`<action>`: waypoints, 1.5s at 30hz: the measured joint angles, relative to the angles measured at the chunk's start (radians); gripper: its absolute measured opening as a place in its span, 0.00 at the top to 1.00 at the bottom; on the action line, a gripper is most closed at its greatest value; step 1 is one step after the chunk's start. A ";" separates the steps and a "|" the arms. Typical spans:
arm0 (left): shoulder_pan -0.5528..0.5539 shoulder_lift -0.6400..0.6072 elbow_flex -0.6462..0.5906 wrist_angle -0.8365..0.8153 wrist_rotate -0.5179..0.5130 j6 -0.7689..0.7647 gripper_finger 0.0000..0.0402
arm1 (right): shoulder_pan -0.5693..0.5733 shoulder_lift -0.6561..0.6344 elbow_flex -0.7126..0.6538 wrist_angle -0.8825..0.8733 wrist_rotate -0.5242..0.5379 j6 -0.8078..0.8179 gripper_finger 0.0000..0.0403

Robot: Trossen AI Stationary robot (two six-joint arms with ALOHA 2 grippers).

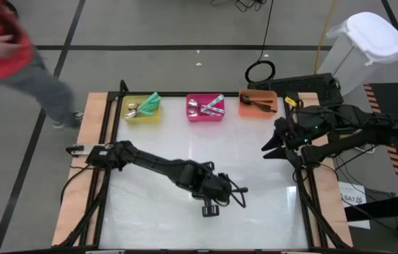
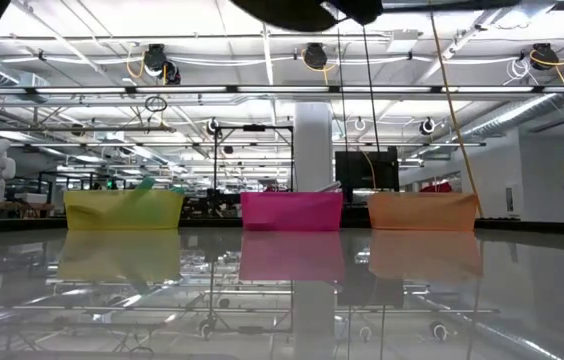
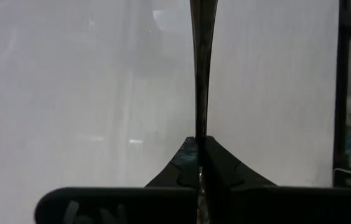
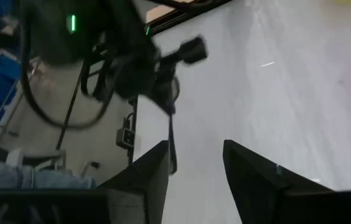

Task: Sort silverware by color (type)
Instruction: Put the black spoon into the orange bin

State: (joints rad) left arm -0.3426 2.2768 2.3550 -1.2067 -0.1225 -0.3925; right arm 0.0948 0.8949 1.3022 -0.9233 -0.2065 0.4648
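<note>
A glossy white table is seen, mirroring the bins in the low view, edged by bare pale wood. The yellow bin, pink bin and orange bin look like smooth plastic. A dark, shiny metal spoon handle is pinched in the matt black left hand.
</note>
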 joint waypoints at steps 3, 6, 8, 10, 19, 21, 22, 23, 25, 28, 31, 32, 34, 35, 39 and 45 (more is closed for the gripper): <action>0.020 -0.037 0.000 0.004 0.016 -0.004 1.00 | 0.028 0.007 0.000 -0.001 0.002 -0.026 0.63; 0.037 -0.070 0.001 0.011 0.037 -0.009 1.00 | 0.059 0.018 0.000 0.008 0.004 -0.063 0.63; 0.050 -0.090 0.001 0.032 0.056 -0.008 1.00 | 0.080 0.028 0.000 0.023 0.003 -0.120 0.63; 0.063 -0.104 0.001 0.049 0.076 -0.006 1.00 | 0.100 0.037 0.000 0.042 0.010 -0.201 0.63; 0.108 -0.134 0.000 0.104 0.277 -0.012 1.00 | 0.180 0.062 0.000 0.146 0.027 -0.622 0.63; 0.112 -0.138 0.001 0.111 0.293 -0.034 1.00 | 0.195 0.070 0.000 0.148 0.026 -0.647 0.63; 0.114 -0.139 0.001 0.112 0.302 -0.050 1.00 | 0.205 0.071 0.000 0.148 0.024 -0.658 0.63; 0.117 -0.144 0.001 0.112 0.308 -0.068 1.00 | 0.218 0.072 0.000 0.148 0.024 -0.664 0.63; 0.120 -0.149 0.001 0.113 0.311 -0.091 1.00 | 0.244 0.076 0.000 0.151 0.024 -0.678 0.63; 0.129 -0.157 0.001 0.138 0.329 -0.115 1.00 | 0.283 0.082 0.000 0.157 0.032 -0.695 0.63; 0.135 -0.167 0.000 0.172 0.353 -0.141 1.00 | 0.318 0.094 0.000 0.164 0.064 -0.710 0.63; 0.137 -0.169 0.001 0.202 0.357 -0.146 1.00 | 0.329 0.099 0.000 0.164 0.082 -0.718 0.63; 0.140 -0.174 0.001 0.236 0.371 -0.153 1.00 | 0.350 0.109 0.000 0.165 0.132 -0.738 0.63; 0.141 -0.176 0.001 0.248 0.379 -0.154 1.00 | 0.360 0.112 0.000 0.166 0.157 -0.749 0.63; 0.142 -0.178 0.001 0.277 0.403 -0.155 1.00 | 0.389 0.124 0.000 0.187 0.261 -0.796 0.63; 0.141 -0.179 0.001 0.277 0.431 -0.163 1.00 | 0.408 0.142 0.000 0.208 0.292 -0.851 0.68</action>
State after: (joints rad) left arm -0.2011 2.0979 2.3562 -0.9298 0.3089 -0.5560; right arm 0.5025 1.0367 1.3022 -0.7150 0.0854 -0.3865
